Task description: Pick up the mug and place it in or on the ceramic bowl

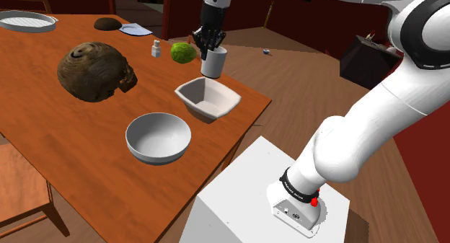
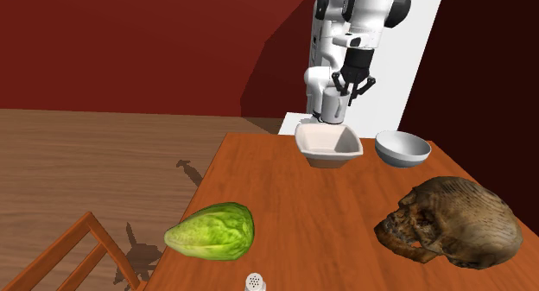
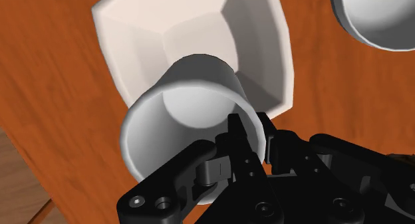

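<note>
A white mug hangs upright in the grip of the black hand, whose fingers are clamped on the mug's wall, one inside the rim and one outside. It sits at the edge of a square-sided white bowl, overlapping its rim when seen from the wrist. A round white bowl stands just beside the square one on the orange-brown wooden worktop. Farther along lie a green lettuce, a small white shaker and a brown skull.
</note>
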### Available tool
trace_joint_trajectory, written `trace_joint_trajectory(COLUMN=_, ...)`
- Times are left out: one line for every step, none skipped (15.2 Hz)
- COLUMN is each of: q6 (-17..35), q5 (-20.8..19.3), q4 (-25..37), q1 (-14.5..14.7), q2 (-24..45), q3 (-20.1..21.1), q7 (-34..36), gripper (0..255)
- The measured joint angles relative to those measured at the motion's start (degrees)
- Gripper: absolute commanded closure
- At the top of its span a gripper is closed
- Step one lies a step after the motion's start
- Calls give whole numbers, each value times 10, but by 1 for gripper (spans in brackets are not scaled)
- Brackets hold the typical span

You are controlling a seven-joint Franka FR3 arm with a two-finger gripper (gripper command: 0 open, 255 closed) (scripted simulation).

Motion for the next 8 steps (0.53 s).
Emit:
trace_joint_trajectory(q6=4, q5=0, q4=-3, q1=1, q2=1, q3=2, q7=3, gripper=255)
trace_joint_trajectory(q6=9, q5=0, q4=-9, q1=2, q2=1, q3=3, q7=6, gripper=255)
trace_joint_trajectory(q6=17, q5=0, q4=-17, q1=2, q2=1, q3=2, q7=6, gripper=255)
trace_joint_trajectory(q6=24, q5=0, q4=-23, q1=2, q2=2, q3=3, q7=7, gripper=255)
trace_joint_trajectory(q6=32, q5=0, q4=-31, q1=2, q2=2, q3=3, q7=8, gripper=255)
trace_joint_trajectory(q6=40, q5=0, q4=-37, q1=2, q2=3, q3=3, q7=9, gripper=255)
trace_joint_trajectory(q6=47, q5=0, q4=-43, q1=2, q2=5, q3=3, q7=9, gripper=255)
trace_joint_trajectory(q6=53, q5=0, q4=-48, q1=2, q2=6, q3=2, q7=9, gripper=255)
